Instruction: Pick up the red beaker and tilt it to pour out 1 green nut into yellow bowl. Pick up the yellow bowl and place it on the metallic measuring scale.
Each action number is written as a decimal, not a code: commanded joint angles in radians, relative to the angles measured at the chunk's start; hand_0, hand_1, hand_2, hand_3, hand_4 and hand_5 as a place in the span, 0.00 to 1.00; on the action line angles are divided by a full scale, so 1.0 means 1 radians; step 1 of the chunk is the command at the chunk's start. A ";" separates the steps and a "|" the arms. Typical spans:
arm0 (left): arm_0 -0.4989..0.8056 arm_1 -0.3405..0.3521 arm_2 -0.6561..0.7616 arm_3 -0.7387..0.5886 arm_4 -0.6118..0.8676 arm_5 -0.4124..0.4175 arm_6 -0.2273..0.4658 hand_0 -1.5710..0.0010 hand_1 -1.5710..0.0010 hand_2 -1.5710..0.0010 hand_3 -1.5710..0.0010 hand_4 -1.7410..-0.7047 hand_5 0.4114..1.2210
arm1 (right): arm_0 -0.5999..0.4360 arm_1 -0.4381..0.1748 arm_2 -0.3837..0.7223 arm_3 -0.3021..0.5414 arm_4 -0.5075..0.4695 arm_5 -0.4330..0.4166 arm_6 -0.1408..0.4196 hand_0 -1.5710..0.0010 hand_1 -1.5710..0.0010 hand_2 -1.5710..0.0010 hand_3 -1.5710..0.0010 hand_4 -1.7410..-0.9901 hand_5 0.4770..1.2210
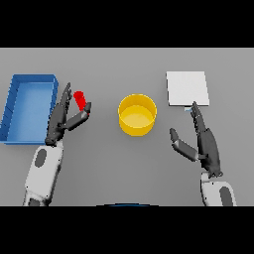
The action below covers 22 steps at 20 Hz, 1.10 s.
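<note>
While left hand (63, 119) brackets red beaker (80, 100), fingers (62, 101) straight

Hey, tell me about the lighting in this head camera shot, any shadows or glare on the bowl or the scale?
Head view: lighting is flat and even; the grey table shows no strong cast shadows. The yellow bowl has a darker inner wall, without glare. The metallic measuring scale reads plain pale, no reflections. The red beaker stays vivid beside the left hand.
</note>
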 commanded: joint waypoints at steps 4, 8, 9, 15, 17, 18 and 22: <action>-0.084 -0.001 0.012 0.124 -0.030 0.031 -0.056 1.00 1.00 1.00 1.00 0.50 0.29 | -0.004 -0.007 -0.007 -0.004 -0.002 -0.001 0.003 1.00 1.00 1.00 1.00 0.66 0.27; -0.157 -0.003 0.018 0.214 -0.053 0.054 -0.082 1.00 1.00 1.00 1.00 0.47 0.31 | 0.013 -0.001 0.000 -0.014 -0.008 0.007 -0.006 1.00 1.00 1.00 1.00 0.63 0.29; -0.173 -0.004 0.021 0.236 -0.057 0.062 -0.089 1.00 1.00 1.00 1.00 0.46 0.32 | 0.013 -0.003 -0.006 -0.004 -0.008 0.003 -0.007 1.00 1.00 1.00 1.00 0.63 0.29; -0.242 -0.018 0.056 0.343 -0.050 0.098 -0.182 0.94 0.91 0.90 0.97 0.40 0.41 | 0.015 -0.004 -0.003 -0.023 0.000 -0.003 0.001 1.00 1.00 1.00 1.00 0.65 0.29; -0.262 -0.025 0.077 0.371 -0.043 0.125 -0.183 0.64 0.61 0.62 0.73 0.31 0.55 | 0.008 -0.004 -0.002 -0.034 0.000 -0.004 0.001 1.00 1.00 1.00 1.00 0.66 0.28; -0.270 -0.030 0.078 0.384 -0.049 0.129 -0.202 0.51 0.49 0.49 0.63 0.25 0.64 | 0.012 -0.001 0.006 -0.025 0.011 -0.006 0.002 1.00 1.00 1.00 1.00 0.66 0.29; -0.282 -0.047 0.087 0.414 -0.042 0.123 -0.282 0.21 0.20 0.20 0.29 0.16 0.85 | -0.001 -0.002 0.000 -0.015 0.004 -0.003 0.010 1.00 1.00 1.00 1.00 0.68 0.28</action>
